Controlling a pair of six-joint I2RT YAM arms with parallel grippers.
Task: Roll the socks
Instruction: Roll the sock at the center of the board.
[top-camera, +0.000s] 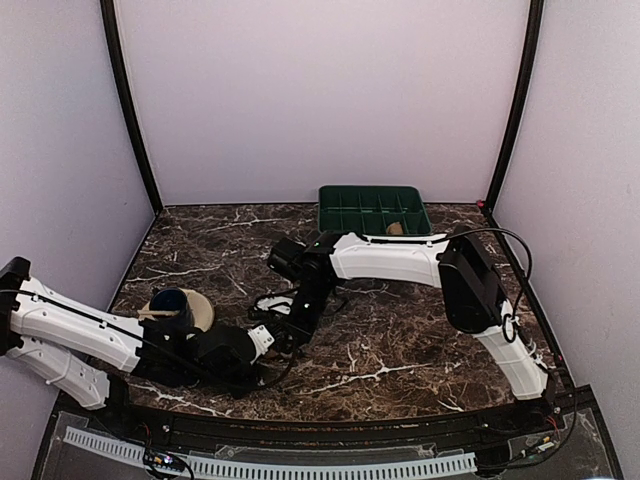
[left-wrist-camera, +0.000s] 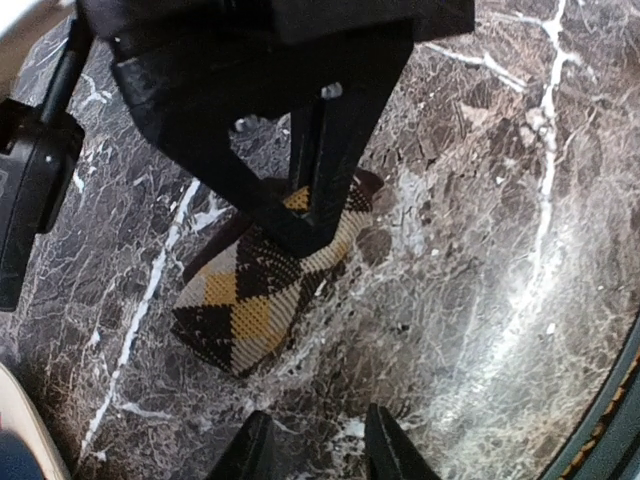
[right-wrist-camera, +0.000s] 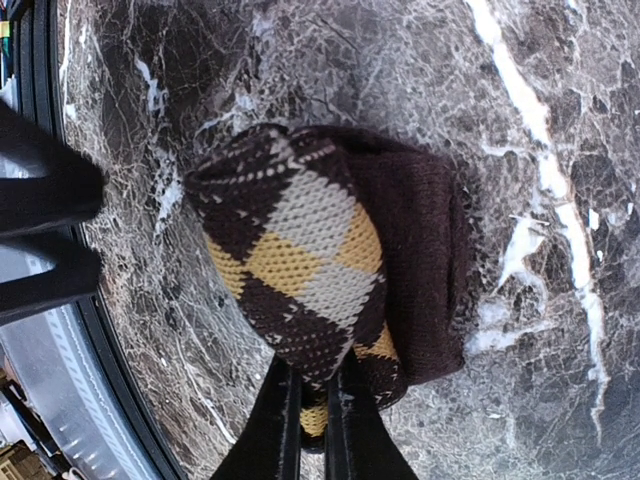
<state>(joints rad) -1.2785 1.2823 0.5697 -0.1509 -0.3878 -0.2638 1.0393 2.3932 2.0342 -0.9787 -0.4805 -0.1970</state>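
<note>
Soft brown-cream-yellow diamond-check sock (right-wrist-camera: 300, 290), part-rolled on dark marble bench (left-wrist-camera: 500, 200). Right claw (right-wrist-camera: 312, 390) pinching its edge, clamped narrow; left claw (left-wrist-camera: 318, 438) hovering half-open, empty. Nxt: prob. needing cuff tucked over.

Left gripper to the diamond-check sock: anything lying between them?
Nothing: only bare marble table separates the left gripper from the diamond-check sock, as the left wrist view shows.

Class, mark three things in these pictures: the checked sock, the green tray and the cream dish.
checked sock (right-wrist-camera: 310, 212), right wrist view, on a cream diamond.
green tray (top-camera: 370, 189), top external view, on its far rim.
cream dish (top-camera: 204, 310), top external view, on its bare right edge.
</note>
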